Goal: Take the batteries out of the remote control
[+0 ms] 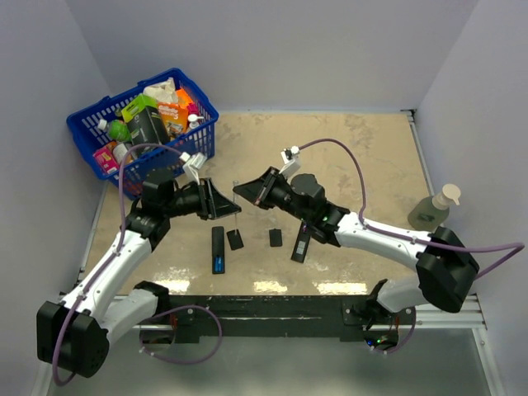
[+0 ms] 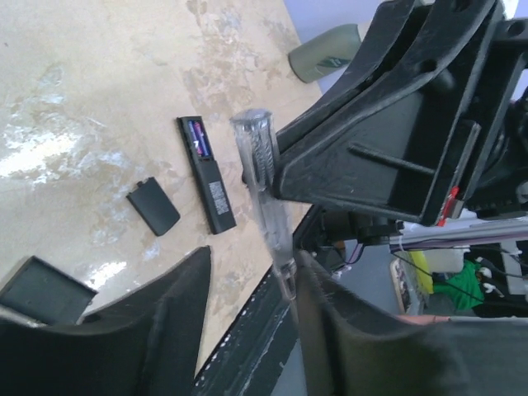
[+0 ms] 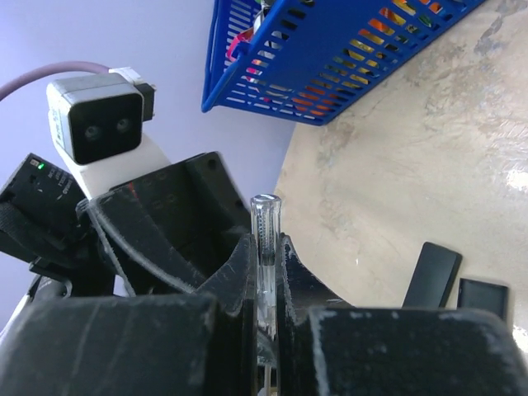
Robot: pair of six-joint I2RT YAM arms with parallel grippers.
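Batteries (image 2: 199, 137), purplish blue, sit in the open end of the right remote (image 2: 211, 188) on the worktop (image 1: 346, 148), long axes along the remote, running near to far. Its pale label (image 2: 219, 195) is too small to read. The right end effector (image 3: 266, 244) is clenched on a clear stick (image 2: 262, 186); the left end effector (image 2: 253, 257) is released, fingers (image 2: 165, 322) either side of the stick.
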